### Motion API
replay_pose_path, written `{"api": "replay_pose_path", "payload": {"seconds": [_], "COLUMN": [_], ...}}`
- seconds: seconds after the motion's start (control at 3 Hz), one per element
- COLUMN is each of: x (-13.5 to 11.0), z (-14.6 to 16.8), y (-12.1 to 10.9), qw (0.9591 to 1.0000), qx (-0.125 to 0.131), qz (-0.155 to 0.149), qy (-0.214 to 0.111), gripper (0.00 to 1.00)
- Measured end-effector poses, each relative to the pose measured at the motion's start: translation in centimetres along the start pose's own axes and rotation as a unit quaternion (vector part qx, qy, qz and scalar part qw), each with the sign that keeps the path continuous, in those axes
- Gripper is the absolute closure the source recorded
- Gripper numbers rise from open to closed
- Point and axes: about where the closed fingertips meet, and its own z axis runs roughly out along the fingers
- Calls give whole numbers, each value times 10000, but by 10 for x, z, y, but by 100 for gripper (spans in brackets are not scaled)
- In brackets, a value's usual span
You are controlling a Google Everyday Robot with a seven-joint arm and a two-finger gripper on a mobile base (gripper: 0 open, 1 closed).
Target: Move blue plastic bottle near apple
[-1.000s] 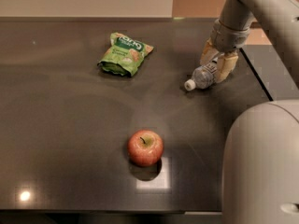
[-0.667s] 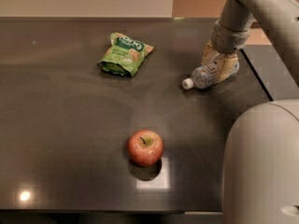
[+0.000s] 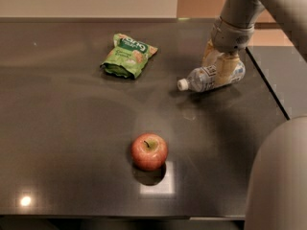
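Fingers (image 3: 229,67) of the gripper (image 3: 219,68) are clamped on the bottle (image 3: 205,78) — one tan finger crosses the front of its rear half, the other shows behind it, and the clear body sits between the two. The gripper is at the far right of the worktop (image 3: 67,128), at the end of a grey arm (image 3: 237,20) that comes down from the upper right corner.

The bottle lies on its side, with its white cap (image 3: 183,84) pointing left and slightly toward the camera and its printed label facing forward. A soft shadow spreads right beneath it; I cannot tell whether it rests on the worktop or is held just off it.

The apple (image 3: 149,151) stands upright near the front middle of the worktop, stem up, red with a yellowish patch on top. It is well apart from the bottle — nearer the camera and to the left of the cap. A dark shadow and a pale square reflection (image 3: 157,183) lie against its front edge.

A green bag (image 3: 128,55) lies flat toward the back, left of the bottle and about level with it, with bare dark worktop between them. A small bright glint (image 3: 25,200) sits near the front left corner. A thin dark seam (image 3: 268,87) runs diagonally across the surface to the right of the gripper. The pale, rounded robot body (image 3: 280,181) fills the lower right corner and hides the worktop's edge there.
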Motion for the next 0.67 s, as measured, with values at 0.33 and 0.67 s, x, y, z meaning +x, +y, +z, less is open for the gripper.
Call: {"api": "replay_pose_path", "payload": {"seconds": [0.33,0.67], "x": [-37,-75], "z": [-11,-16], "y": [18,39], "qw": [9995,9973], "qx": [-46,-144], "qz": [311,702], "qy": [-58,-159], "gripper": [100,100]}}
